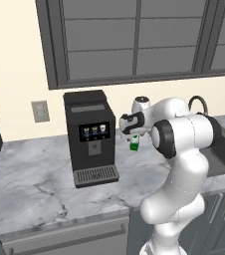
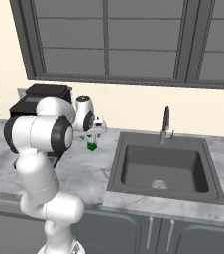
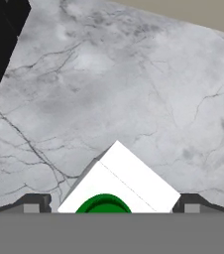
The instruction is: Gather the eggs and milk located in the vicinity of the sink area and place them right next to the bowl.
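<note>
Pincer [image 3: 111,201] poised directly over the milk [image 3: 119,181], jaws spread wide; a dark fingertip [image 3: 33,203] is seen on either side of the carton's white top, apart from it. No grip is made out yet; the carton is straddled, not squeezed.

Milk located on the marble desk [image 1: 40,174], between the black coffee machine [image 1: 90,137] and the sink [image 2: 163,168], near the back wall. In the left base view its green lower part [image 1: 133,146] is glimpsed just below the hand; in the right base view the same green patch [image 2: 91,145] is seen left of the sink's rim. The carton appears upright, green cap facing the hand camera.

Sink noted as a dark basin with round drain, faucet [image 2: 165,124] at its back edge. Nothing is seen lying in the basin.

Progress, as judged: early. The milk is not yet lifted and has not been carried anywhere. No eggs and no bowl can be made out, so neither item can be counted as delivered.

What is left, as judged: jaws to be closed on the carton, carton raised and taken to the bowl, set down beside it; then the eggs to be found near the sink and brought over the same way.
</note>
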